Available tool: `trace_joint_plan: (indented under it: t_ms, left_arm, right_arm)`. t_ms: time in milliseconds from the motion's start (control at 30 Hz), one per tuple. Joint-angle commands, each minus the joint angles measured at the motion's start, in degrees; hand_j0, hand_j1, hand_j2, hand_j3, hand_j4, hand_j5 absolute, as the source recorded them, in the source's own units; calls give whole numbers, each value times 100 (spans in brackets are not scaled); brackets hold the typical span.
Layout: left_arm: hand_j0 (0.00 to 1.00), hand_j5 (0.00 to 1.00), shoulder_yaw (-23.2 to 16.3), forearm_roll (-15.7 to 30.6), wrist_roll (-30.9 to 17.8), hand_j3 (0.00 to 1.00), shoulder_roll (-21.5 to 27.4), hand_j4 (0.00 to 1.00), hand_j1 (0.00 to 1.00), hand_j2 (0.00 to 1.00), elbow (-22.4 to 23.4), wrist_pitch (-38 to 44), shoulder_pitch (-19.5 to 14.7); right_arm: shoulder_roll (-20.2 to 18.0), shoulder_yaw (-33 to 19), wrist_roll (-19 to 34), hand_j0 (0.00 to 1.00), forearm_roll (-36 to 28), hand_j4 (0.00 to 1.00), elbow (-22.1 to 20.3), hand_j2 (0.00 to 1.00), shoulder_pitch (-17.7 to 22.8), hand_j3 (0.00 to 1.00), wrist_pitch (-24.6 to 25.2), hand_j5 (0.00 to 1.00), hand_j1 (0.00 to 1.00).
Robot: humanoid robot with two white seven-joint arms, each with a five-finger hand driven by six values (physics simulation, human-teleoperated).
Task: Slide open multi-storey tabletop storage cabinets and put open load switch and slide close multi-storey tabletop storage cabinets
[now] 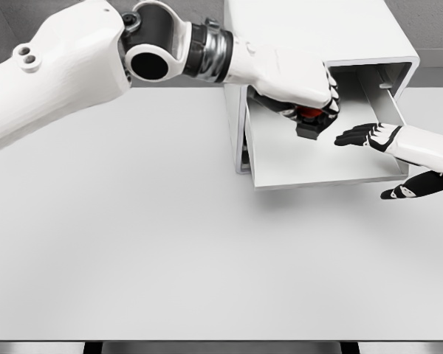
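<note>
The white storage cabinet (317, 29) stands at about one o'clock on the pale bench (170, 251), near its far edge. Its top drawer (317, 166) is pulled out toward the camera, a shallow open tray with a bare white floor.

The left arm sweeps in from ten o'clock, across the top of the view, and its left hand (299, 85) hangs over the back of the open drawer. The fingers are curled around the load switch (310, 122), a small block with a red part showing above a black base (only a little of it peeks out below the palm). The switch sits just above the drawer floor, toward its rear middle; whether it touches the floor cannot be told.

The right hand (387, 147) comes in from three o'clock at the drawer's right side. Its black fingertips (354, 136) reach over the drawer's right wall toward the switch, stretched out flat and gripping nothing, while the thumb hangs below by the drawer's front right corner. The two hands are near each other but apart.
</note>
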Motion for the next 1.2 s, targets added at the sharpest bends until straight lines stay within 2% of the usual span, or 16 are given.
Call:
trace_joint_plan:
  t_ms: [0,233,500,567,667,900,1000,1100,1167]
  left_arm:
    - [45,45,-53,13,3,45,-94,45,45,45,104,12,9]
    - [45,45,-202,-110,3,45,-472,45,45,45,597,12,0]
    - [48,48,-202,-119,-5,48,-463,48,48,48,605,12,26]
    - [79,79,-194,-128,-5,79,-463,79,79,79,605,12,26]
    - [100,100,-158,-198,-14,100,-472,100,100,100,605,12,18]
    - [100,100,-106,-181,3,100,-437,100,100,100,509,12,35]
    - [100,100,-79,-163,3,100,-349,100,100,100,105,12,44]
    - [100,100,-71,-119,12,100,-322,100,100,100,-27,12,18]
    - [100,100,-71,-101,12,100,-112,100,100,100,-264,12,9]
  right_arm:
    - [-7,-1,-3,100,-44,100,-3,100,0,100,14,100,100]
    - [-7,25,-3,100,-35,100,5,100,9,100,14,100,100]
    - [-77,34,6,100,-35,100,5,100,18,100,14,100,100]
    - [-86,43,15,100,-35,100,5,100,35,100,14,100,100]
    - [-103,43,15,100,-27,100,-3,100,53,100,14,100,100]
    - [-121,43,6,100,-27,100,5,100,70,100,14,100,100]
    - [-121,43,6,100,-27,100,-3,100,70,100,14,100,100]
    - [-121,43,6,100,-27,100,-3,100,70,100,14,100,100]
    - [-121,69,6,100,-27,100,-3,100,70,100,14,100,100]
